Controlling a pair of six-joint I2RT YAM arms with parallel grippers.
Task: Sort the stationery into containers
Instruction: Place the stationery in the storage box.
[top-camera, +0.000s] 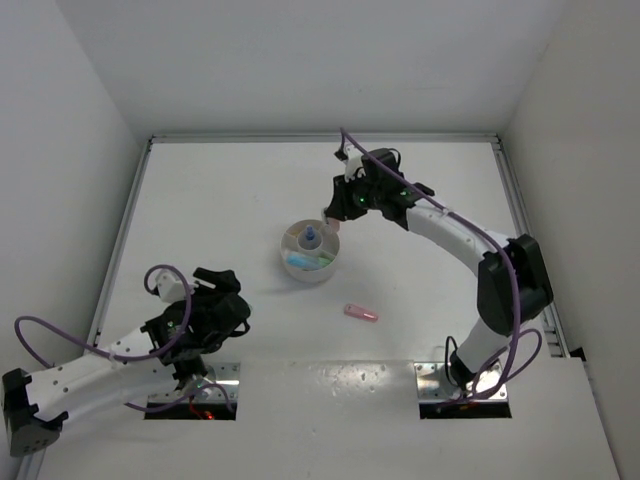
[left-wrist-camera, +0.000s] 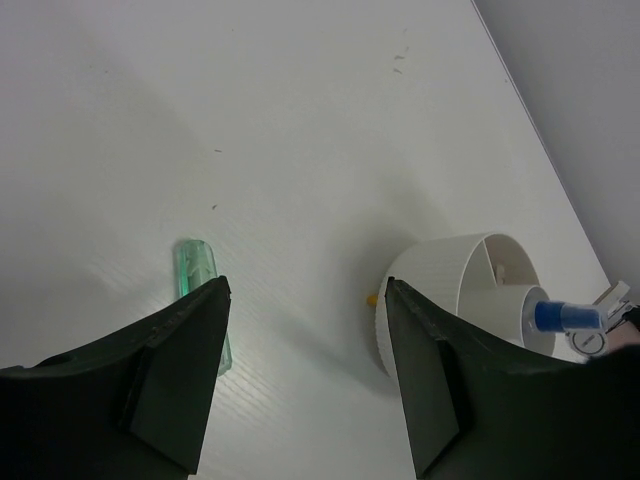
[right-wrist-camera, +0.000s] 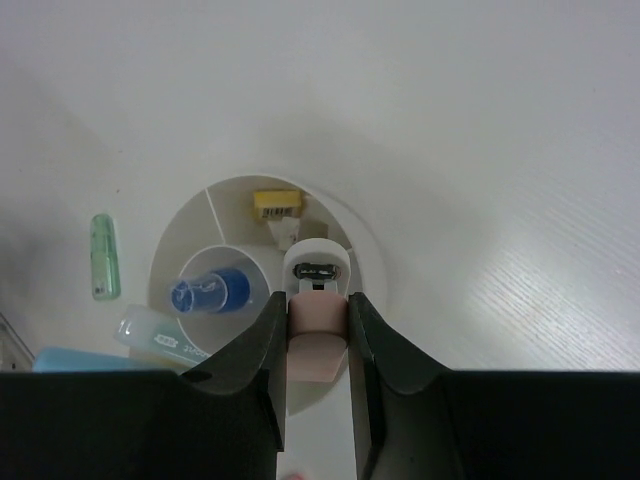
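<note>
Your right gripper (right-wrist-camera: 317, 308) is clenched on a short pink bar with a white cap (right-wrist-camera: 316, 340). It holds the bar just above the round white plastic dish (left-wrist-camera: 430, 290) with wedge compartments, close to the small centre cup.

Already in the dish are a small yellow block (right-wrist-camera: 277, 203) in one wedge, a blue-capped piece (right-wrist-camera: 210, 292) standing in the centre cup, and a pale blue tube (right-wrist-camera: 150, 335) in another wedge.

Your left gripper (left-wrist-camera: 307, 287) has its jaws spread wide and grips nothing. It hangs low over the white table (left-wrist-camera: 300, 100), with a translucent mint green bar (left-wrist-camera: 197, 275) lying flat just beside one finger. A second pink bar (top-camera: 361, 313) lies on the table, apart from the dish, on the side nearer the arm bases.

The sorting looks partly done. Several pieces are in the dish and one is poised to drop. At least the green bar and the second pink bar are left to collect.
</note>
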